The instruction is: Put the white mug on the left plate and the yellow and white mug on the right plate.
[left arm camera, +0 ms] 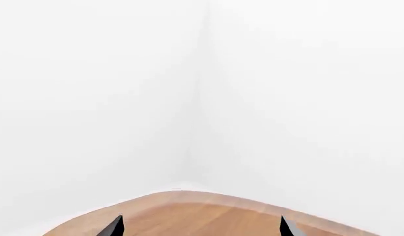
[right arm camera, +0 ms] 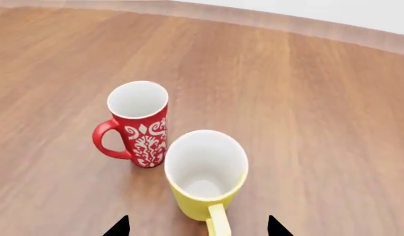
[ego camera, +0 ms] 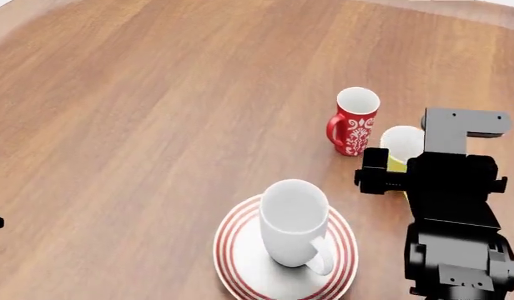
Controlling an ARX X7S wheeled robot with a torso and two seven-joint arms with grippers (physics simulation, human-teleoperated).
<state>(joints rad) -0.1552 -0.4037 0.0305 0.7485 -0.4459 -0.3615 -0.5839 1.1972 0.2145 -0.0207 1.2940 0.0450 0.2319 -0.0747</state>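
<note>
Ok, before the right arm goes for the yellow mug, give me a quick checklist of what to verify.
1. Large plain white ceramic mug upright on the red-ringed white plate: ok.
2. Small yellow mug with white inside upright on the wooden table, its handle towards the right gripper: ok.
3. Right gripper open, fingertips either side of the handle: ok.
4. Slim red mug with white ornament very close beside the yellow mug; clearance: cannot tell.
5. Second plate for the yellow mug: not in view, cannot tell.
6. Left gripper open, holding nothing: ok.
</note>
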